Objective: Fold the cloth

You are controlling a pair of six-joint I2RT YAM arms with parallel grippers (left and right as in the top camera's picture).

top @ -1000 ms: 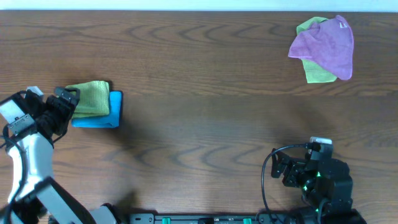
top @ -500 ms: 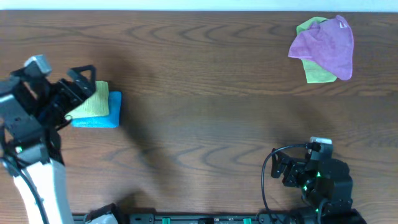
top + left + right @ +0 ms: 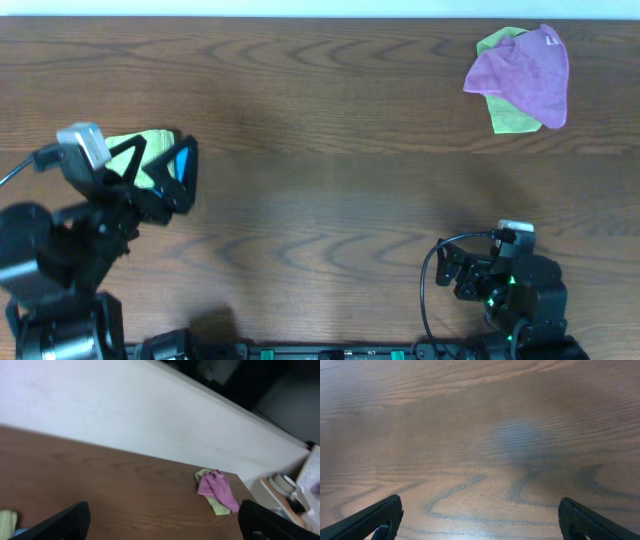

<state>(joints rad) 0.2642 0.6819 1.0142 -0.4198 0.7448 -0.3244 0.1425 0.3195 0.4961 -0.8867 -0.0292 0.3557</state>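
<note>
The left gripper (image 3: pixel 163 158) hangs with its fingers spread wide and empty over a folded green cloth (image 3: pixel 158 140), which is stacked on a folded blue cloth (image 3: pixel 181 160) at the left of the table (image 3: pixel 320 200). The right gripper (image 3: pixel 480 512), also spread open and empty, sits low over the wood at the near right. At the far right, a crumpled purple cloth (image 3: pixel 525 75) lies on top of a light green cloth (image 3: pixel 512 120).

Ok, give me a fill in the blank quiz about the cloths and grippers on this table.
The purple cloth lies on a ___ cloth.
The folded green cloth at the left sits on a ___ one.
The left gripper above it has its jaws ___.
The right gripper holds ___.
Missing words: green, blue, open, nothing.
</note>
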